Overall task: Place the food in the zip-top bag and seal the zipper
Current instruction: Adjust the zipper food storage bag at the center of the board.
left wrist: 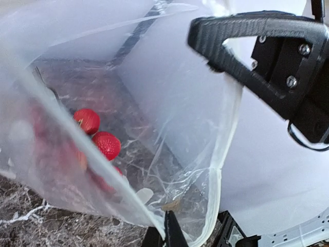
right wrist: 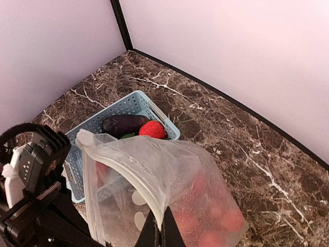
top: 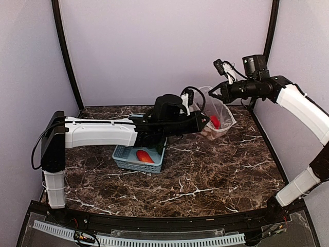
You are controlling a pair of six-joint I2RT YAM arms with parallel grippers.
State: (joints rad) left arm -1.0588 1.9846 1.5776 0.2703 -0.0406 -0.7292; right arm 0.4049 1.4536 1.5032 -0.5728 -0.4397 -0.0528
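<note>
Your left gripper (left wrist: 167, 229) and right gripper (right wrist: 161, 226) clamp the rim of the zip-top bag (right wrist: 175, 170) (red fruit (left wrist: 105, 145) inside) to keep its mouth spread

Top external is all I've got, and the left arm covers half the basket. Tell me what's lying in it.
Observer: The right wrist view shows a dark eggplant and a red piece in the light-blue basket.
Operator: Check the right gripper's hold.
Observer: The right gripper is shut on the zipper strip at the mouth of the zip-top bag.
Operator: Now the left one.
Observer: The left gripper is shut on the bag's opposite edge, so the mouth is held open.
</note>
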